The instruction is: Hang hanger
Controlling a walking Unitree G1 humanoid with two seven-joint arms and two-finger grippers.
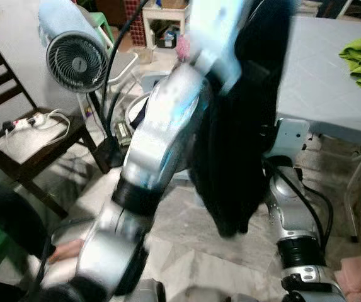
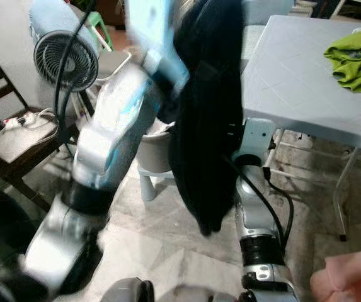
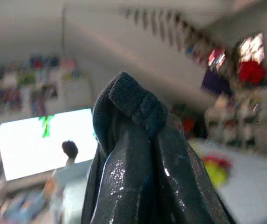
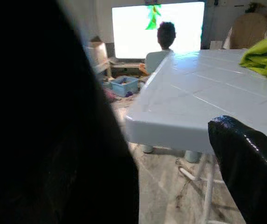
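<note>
Left wrist view: the left end effector (image 3: 142, 154) is pinching a dark garment (image 1: 237, 126). Right end effector's (image 4: 245, 163) state: cannot tell. Lifting steadily would be keeping the cloth off the worktop (image 1: 319, 82).

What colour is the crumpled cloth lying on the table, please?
Bright green cloth on the light grey table, clearest in the right eye view.

Showing two silver arms: left arm (image 1: 148, 163) blurred, glinting with bluish highlights, a black band ringing it; right arm (image 2: 259, 233) carrying a black band, looping black cables, glossy black fingers (image 4: 249, 163).
</note>
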